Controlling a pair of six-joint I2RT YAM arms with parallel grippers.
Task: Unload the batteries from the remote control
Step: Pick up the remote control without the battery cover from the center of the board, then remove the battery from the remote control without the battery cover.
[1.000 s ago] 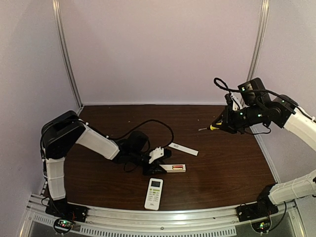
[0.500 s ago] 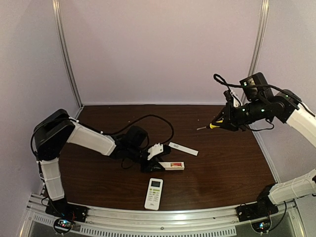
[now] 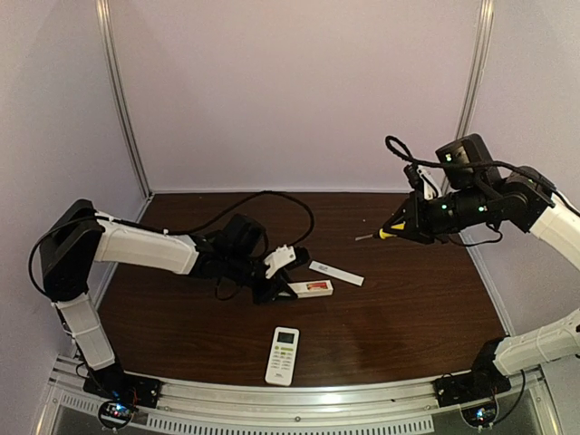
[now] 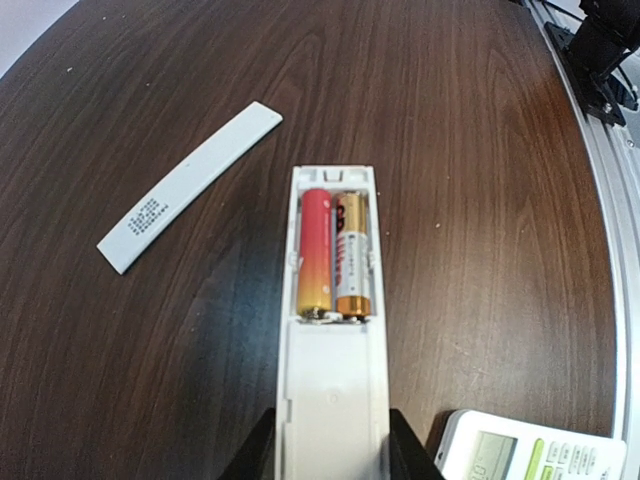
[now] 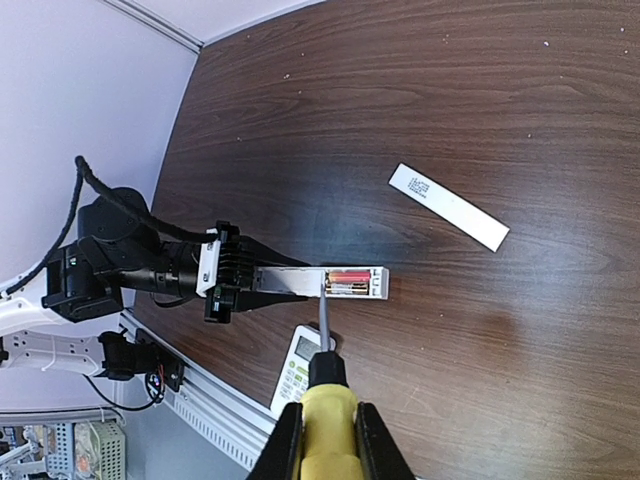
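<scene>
Top external: high, near edge, facing whole bench (image 3: 417, 308). Left wrist: close, along open remote (image 4: 330, 400). Right wrist: far overhead; all share that remote.

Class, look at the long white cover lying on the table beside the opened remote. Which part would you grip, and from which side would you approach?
Probably grip the cover across its narrow width, near the middle, coming straight down from above. It is a thin strip lying flat on the table, so only its two long edges offer opposing faces, and bare wood surrounds it.
</scene>
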